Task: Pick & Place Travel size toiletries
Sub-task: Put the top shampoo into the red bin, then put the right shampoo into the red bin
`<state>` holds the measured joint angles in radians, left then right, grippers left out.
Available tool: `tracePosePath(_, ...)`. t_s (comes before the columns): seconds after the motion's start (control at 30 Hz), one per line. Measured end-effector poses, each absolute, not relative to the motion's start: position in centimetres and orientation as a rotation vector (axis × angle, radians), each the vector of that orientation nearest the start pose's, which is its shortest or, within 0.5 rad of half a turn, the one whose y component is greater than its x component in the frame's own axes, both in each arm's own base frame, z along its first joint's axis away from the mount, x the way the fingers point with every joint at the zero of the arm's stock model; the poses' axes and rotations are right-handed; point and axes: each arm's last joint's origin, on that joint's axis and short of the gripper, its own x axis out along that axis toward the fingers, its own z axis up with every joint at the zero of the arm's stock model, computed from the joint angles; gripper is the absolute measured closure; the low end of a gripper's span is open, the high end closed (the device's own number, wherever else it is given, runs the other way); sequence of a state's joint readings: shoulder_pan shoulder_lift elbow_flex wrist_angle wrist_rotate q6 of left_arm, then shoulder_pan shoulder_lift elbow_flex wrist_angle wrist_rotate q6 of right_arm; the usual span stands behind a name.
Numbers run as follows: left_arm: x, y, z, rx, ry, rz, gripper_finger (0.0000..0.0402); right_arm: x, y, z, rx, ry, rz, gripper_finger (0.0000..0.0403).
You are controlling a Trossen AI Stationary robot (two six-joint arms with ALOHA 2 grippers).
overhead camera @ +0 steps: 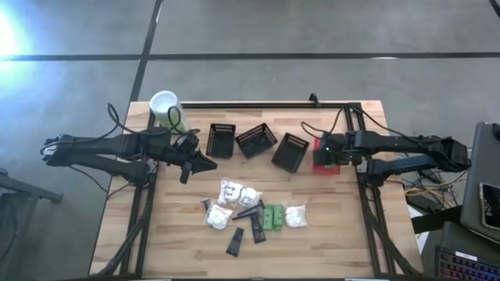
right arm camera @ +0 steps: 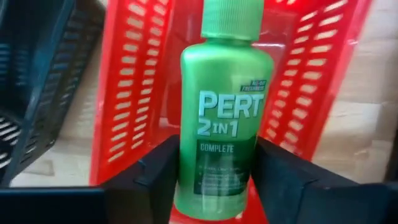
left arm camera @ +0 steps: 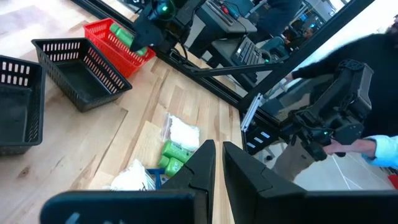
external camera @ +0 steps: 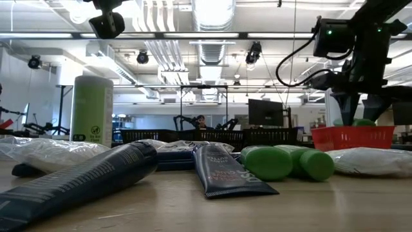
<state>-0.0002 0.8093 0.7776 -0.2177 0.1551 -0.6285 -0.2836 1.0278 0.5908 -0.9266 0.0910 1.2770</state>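
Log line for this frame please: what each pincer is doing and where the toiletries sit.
right pincer: letting go of green bottle, over red basket | left pincer: shut, empty, beside black baskets | remaining toiletries: mid-table

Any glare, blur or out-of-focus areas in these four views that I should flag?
High view: a bright flare at the upper left edge over the floor; the table is evenly lit. Low view: ceiling lights blow out; the near dark tube is soft. Left wrist view: the fingers are sharp. Right wrist view: the green bottle is slightly soft, its label readable.
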Motion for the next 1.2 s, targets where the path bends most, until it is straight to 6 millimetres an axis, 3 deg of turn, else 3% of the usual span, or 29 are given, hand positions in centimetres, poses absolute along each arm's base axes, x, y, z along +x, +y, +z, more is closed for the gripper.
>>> tracePosePath(0.27, 17.8, -0.5, 32.3, -0.644, 0.290, -0.071, 0.0367, 14.4, -4.5, 19.2, 1.123, 1.002, -1.136, 0.0154)
tracePosePath(0.57, 17.8, -0.5, 32.3, -0.645, 0.290, -0.071, 0.0367, 17.7, -3.0, 23.6, 1.014, 1.004, -0.835, 0.0119)
tracePosePath(0.8, 17.8, -0.5, 32.3, -0.641, 0.290, -0.072, 0.0367, 22.0, 0.2, 23.1, 1.092, 1.200, -0.675, 0.0112)
tracePosePath(1.2, 17.6, -0.3, 31.4, -0.601, 0.361, 0.020, 0.0367, 30.5, 6.5, 21.1, 1.120, 1.293, -0.706, 0.0138)
